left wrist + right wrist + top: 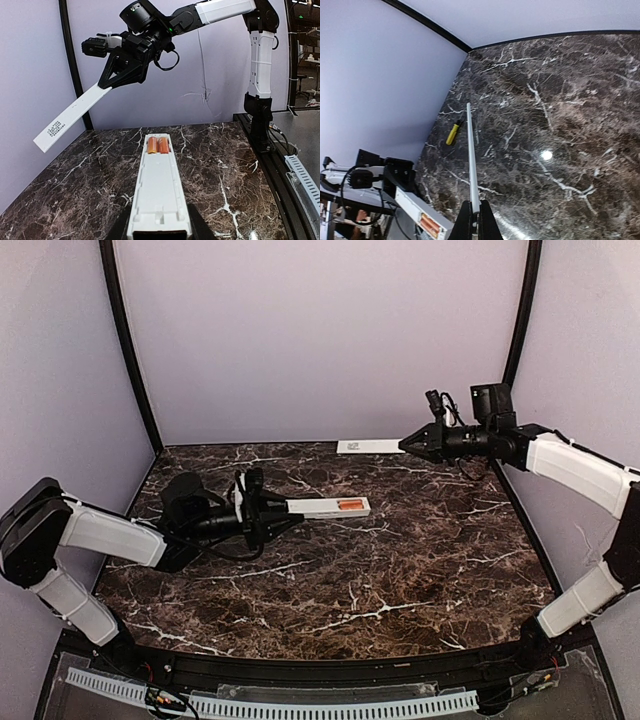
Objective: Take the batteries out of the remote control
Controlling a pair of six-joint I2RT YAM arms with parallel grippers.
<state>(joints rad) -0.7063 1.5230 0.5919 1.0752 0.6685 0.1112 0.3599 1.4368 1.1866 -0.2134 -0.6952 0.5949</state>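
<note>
Left gripper (285,511) pinches remote control (330,507) by its left end; long axis runs right, batteries (350,505) at the right tip, toward right gripper (408,443) pinching cover strip (368,447).

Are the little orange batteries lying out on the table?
No, both batteries lie side by side in the open recess of the remote control.

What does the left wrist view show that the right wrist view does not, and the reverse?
Only the left wrist view: the dark printed mark on the cover strip, and the right arm behind the right pincer shut on that strip. Only the right wrist view: a yellow tool lying on the marble table near the wall. Both: the remote control with two orange batteries in its recess, and the strip.
</note>
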